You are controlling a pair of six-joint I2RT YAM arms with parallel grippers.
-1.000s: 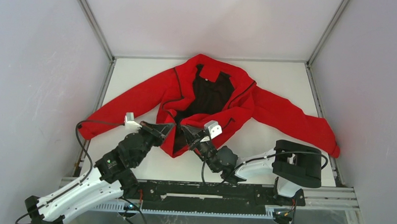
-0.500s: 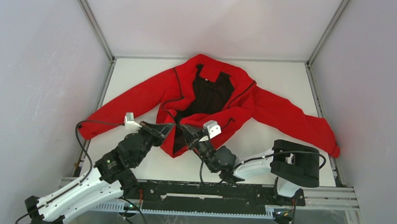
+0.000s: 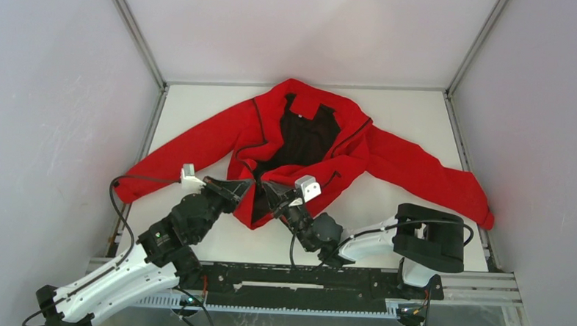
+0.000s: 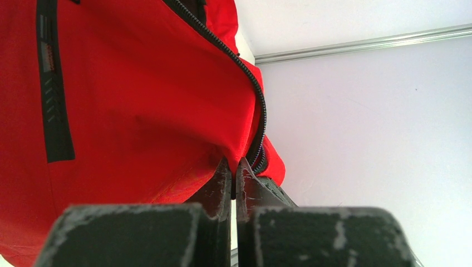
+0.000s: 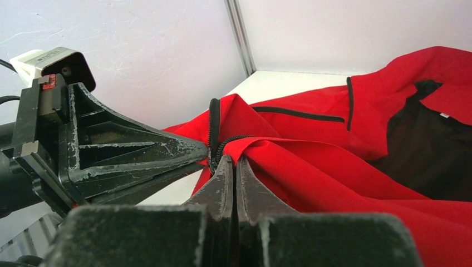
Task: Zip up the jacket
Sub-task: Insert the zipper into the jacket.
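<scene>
- The white table (image 3: pixel 412 117) carries the whole job, and the red jacket (image 3: pixel 235 131) lies flat across the middle of it, between the arm bases and the far wall
- Its long axis runs away from me: collar toward the far wall, hem pointing back at the arms, sleeves (image 3: pixel 432 176) splayed out to either side
- The front lies open, with the black lining (image 3: pixel 305 138) showing as a wedge that narrows toward the hem
- I judge this to be the opening step, bringing the two bottom corners together so the zip can be started; nothing is zipped yet
- My left gripper (image 3: pixel 242 186) is clenched on the hem corner of its panel, red fabric pinched between the tips; the right gripper (image 3: pixel 268 189) is clamped the same way on the opposite corner, just beside it, tips nearly meeting
- The zipper (image 4: pixel 245 72) teeth run down the panel edge right to the left tips; I cannot make out the slider or the pin in any view
- The next move calls for lining up the two zipper ends and seating one in the other, which means a small, careful motion with both corners held taut
</scene>
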